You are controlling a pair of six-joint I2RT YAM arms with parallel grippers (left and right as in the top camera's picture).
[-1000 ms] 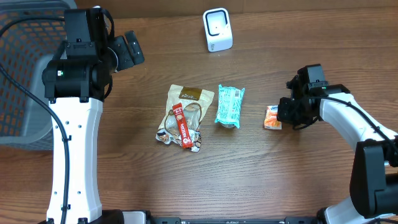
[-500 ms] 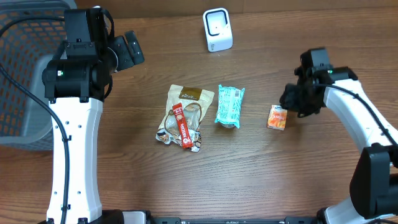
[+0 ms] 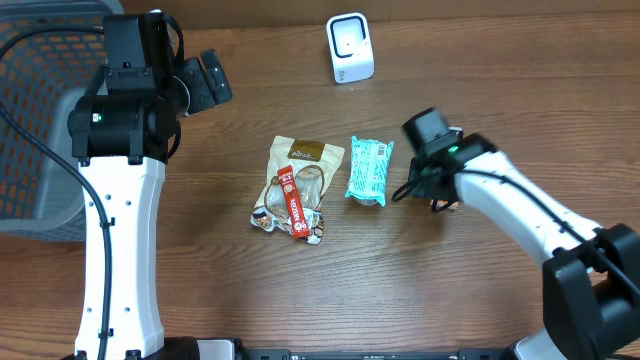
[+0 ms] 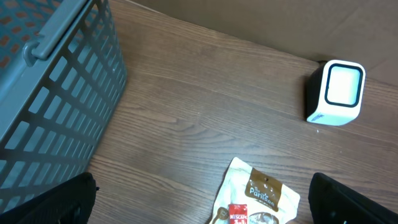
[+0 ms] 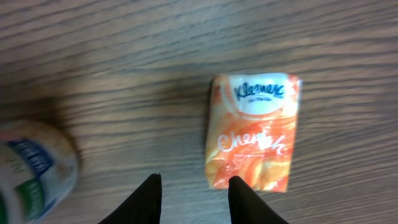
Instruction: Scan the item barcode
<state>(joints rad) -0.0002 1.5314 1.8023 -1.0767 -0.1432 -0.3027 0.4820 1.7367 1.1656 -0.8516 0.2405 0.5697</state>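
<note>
The right gripper (image 5: 193, 199) hangs over the orange tissue pack (image 5: 254, 129). Its 2 dark fingers (image 5: 151, 200) are apart, with bare wood between them and nothing clamped. The pack lies flat on the table (image 5: 124, 74), and 1 fingertip overlaps its lower left edge in the wrist view. It reads "Kleenex" in blue script on a white patch, with white script below that I can't make out. From above, the right arm hides the pack.

Just left of the pack is a teal and white packet (image 3: 368, 170); its print is too blurred to read. Further left is a beige snack bag (image 3: 300, 178) with a brown script label I can't read for sure. A red stick sachet (image 3: 294, 200) lies on top of it, its white lettering too small to read.

The white scanner (image 3: 350, 47) stands at the far edge, well apart from the pack. The left gripper (image 4: 204, 186) is up near the grey basket (image 4: 56, 93), its fingers spread wide and empty.
</note>
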